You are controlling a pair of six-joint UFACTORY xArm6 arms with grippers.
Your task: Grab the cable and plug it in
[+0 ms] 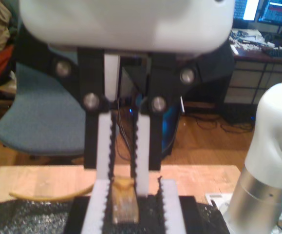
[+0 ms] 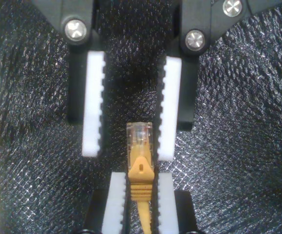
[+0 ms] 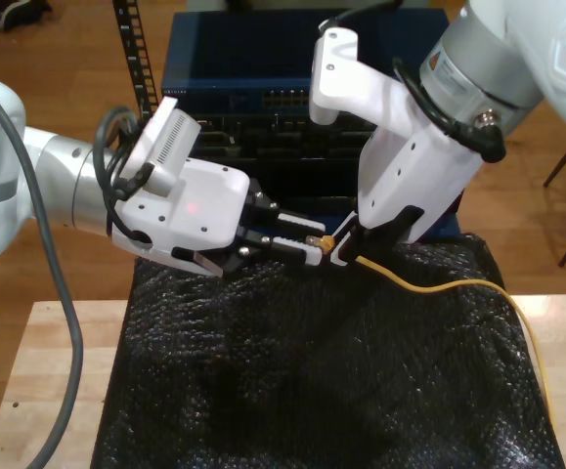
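A handover above the black mat (image 3: 312, 391): the second claw (image 3: 346, 249) is clamped on the yellow-orange cable (image 3: 439, 290) just behind its clear plug (image 2: 139, 136). The first claw (image 3: 307, 249) stands with its pads apart on either side of that plug, closed on nothing. Both meet in the air over the mat's back edge, the edge nearest the blue rack unit (image 3: 263, 98) with its row of ports.

Seen from the second wrist view, the second claw (image 2: 138, 185) pinches the moulded boot. The plug tip lies between the spread pads of the first claw (image 2: 128, 146), close beside one pad and well clear of the other. The first wrist view shows the same plug (image 1: 124, 204) lying between that claw's own open pads.

The plug's long axis runs roughly level above the mat, tip aimed into the first claw and away from the second. From the boot the cable droops onto the mat and trails off over its edge at the exterior view's right.

The cable looks light and limp (it sags wherever it is unsupported), so the loose length would give no aim. The stiff boot and plug body are the likely places to hold. The clear plug is small, hard and probably slippery, and its latch tab looks fragile, so a grip across the flat sides seems safest. The mat covers most of the wooden tabletop (image 3: 58, 371).
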